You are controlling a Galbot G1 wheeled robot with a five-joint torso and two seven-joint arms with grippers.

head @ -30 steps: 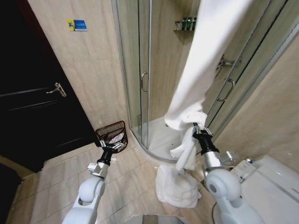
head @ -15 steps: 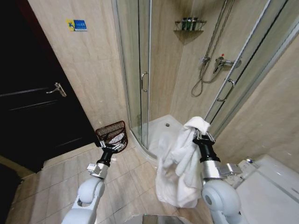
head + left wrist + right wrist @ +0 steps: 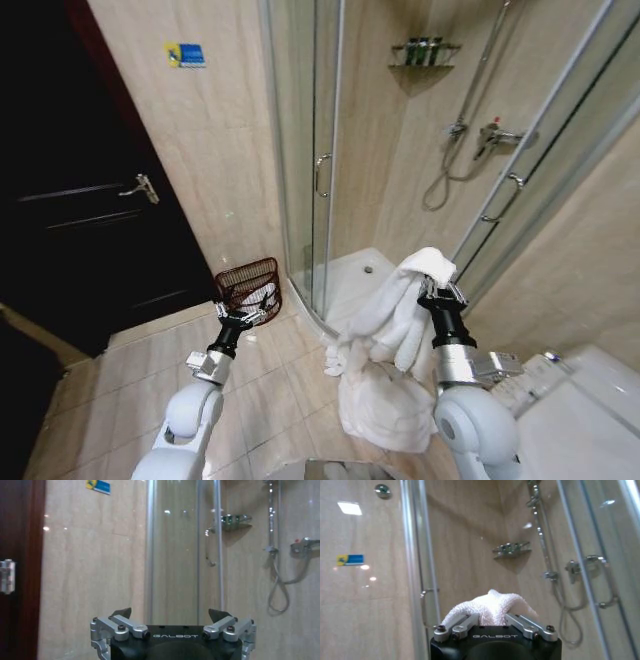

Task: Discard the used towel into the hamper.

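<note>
A white towel (image 3: 395, 330) hangs from my right gripper (image 3: 437, 292), which is shut on its top fold; the lower end drapes down to the tiled floor. In the right wrist view the towel (image 3: 487, 609) bulges up between the closed fingers (image 3: 457, 627). The hamper (image 3: 249, 286), a small dark reddish-brown barred basket, stands on the floor by the wall beside the shower door. My left gripper (image 3: 239, 317) is held up just in front of the hamper, open, with nothing between its fingers (image 3: 122, 614) in the left wrist view.
A glass shower enclosure (image 3: 318, 150) with a curved threshold stands straight ahead. A dark door (image 3: 70, 200) is on the left. A white toilet (image 3: 575, 400) sits at the lower right. Tiled floor (image 3: 120, 380) lies open on the left.
The towel has come off its high hanging place and now hangs bunched from my right gripper. The whole view has shifted slightly, so the camera moved. The left arm holds still.
</note>
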